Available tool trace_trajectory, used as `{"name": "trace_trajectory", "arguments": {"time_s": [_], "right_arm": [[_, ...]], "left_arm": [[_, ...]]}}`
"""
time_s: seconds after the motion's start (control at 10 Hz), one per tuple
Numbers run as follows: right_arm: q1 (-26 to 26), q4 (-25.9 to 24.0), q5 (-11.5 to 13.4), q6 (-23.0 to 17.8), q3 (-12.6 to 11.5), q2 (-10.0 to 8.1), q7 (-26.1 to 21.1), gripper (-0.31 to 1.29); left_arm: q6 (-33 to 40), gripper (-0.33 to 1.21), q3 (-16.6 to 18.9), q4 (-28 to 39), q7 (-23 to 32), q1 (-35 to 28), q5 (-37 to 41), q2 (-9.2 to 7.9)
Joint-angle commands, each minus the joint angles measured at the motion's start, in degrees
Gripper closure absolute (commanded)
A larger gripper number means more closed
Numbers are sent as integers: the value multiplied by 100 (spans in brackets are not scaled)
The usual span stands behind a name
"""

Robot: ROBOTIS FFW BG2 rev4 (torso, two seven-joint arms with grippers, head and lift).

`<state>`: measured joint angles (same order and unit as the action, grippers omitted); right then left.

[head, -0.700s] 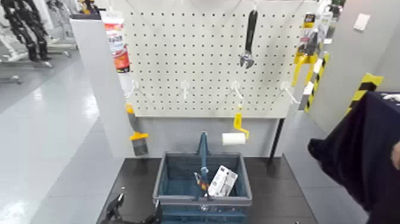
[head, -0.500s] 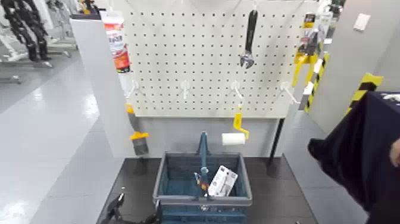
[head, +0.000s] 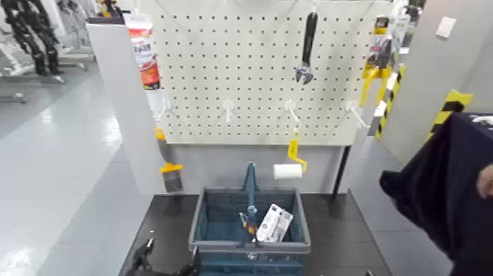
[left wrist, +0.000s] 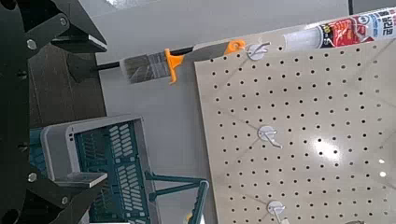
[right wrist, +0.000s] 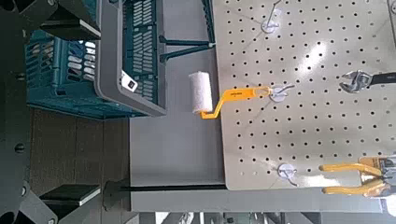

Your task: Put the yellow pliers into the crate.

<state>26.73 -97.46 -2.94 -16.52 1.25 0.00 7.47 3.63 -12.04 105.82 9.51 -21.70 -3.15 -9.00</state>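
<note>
Still, the yellow pliers [head: 373, 73] hang at the board's [head: 227, 66] upper right corner; nothing there has shifted, so the pick remains. My right gripper [right wrist: 91, 110] waits low, fingers wide; my left gripper [left wrist: 101, 112], also wide, idles beside the crate [head: 249, 248].

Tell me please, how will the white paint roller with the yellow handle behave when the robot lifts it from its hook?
The paint roller probably swings, since it hangs freely from one hook. Its sleeve may turn if touched, being round. The thin bent handle looks stiff.
</note>
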Motion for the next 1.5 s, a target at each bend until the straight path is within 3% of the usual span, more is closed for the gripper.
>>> {"name": "trace_trajectory", "arguments": {"time_s": [0.1,0.3,0.6,1.0,1.5], "right_arm": [[-45,-282,39,272,-292,114,290,14],[-185,-484,-154,623,-714,149,352,13],[-528,-827,-154,1300,-1232,70,536,13],[-1381,-1003,-321,2206,-1883,-70,1257,13],[-2541,-976,-357,3005,-2067,-659,1732,13]], "left_arm": [[-2,31,-9,0,7,0,7,-5],[-2,31,0,8,7,-9,7,21],[-11,31,-9,8,7,0,16,21],[-20,31,-44,8,-2,35,16,12],[-37,31,-105,8,-2,79,16,12]]}}
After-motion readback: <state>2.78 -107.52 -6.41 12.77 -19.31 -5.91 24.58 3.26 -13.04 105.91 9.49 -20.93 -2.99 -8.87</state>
